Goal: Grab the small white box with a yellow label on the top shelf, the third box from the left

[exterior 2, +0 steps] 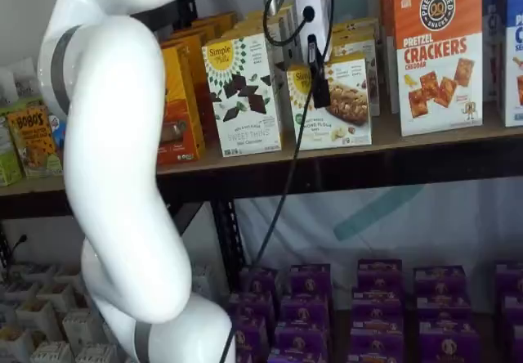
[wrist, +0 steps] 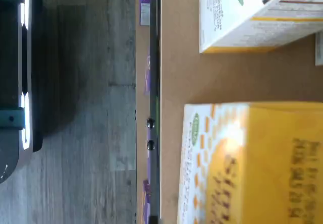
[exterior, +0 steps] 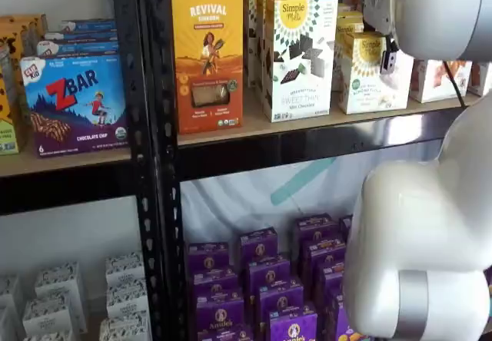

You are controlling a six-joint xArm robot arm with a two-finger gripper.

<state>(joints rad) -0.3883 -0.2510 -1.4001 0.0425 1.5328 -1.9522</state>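
A: Where's the small white box (exterior 2: 337,101)?
B: On the top shelf (exterior 2: 327,163), right of taller white carton (exterior 2: 243,93), upright.
A: Claw (exterior 2: 317,73)?
B: Just in front of box, slightly above. Fingers side-on; gap or grip — can't tell. Straight reach in, prob.

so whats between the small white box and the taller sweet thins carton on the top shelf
Nothing: in a shelf view only a narrow strip of bare top shelf separates the small white box from the Sweet Thins carton; the wrist view shows bare board too.
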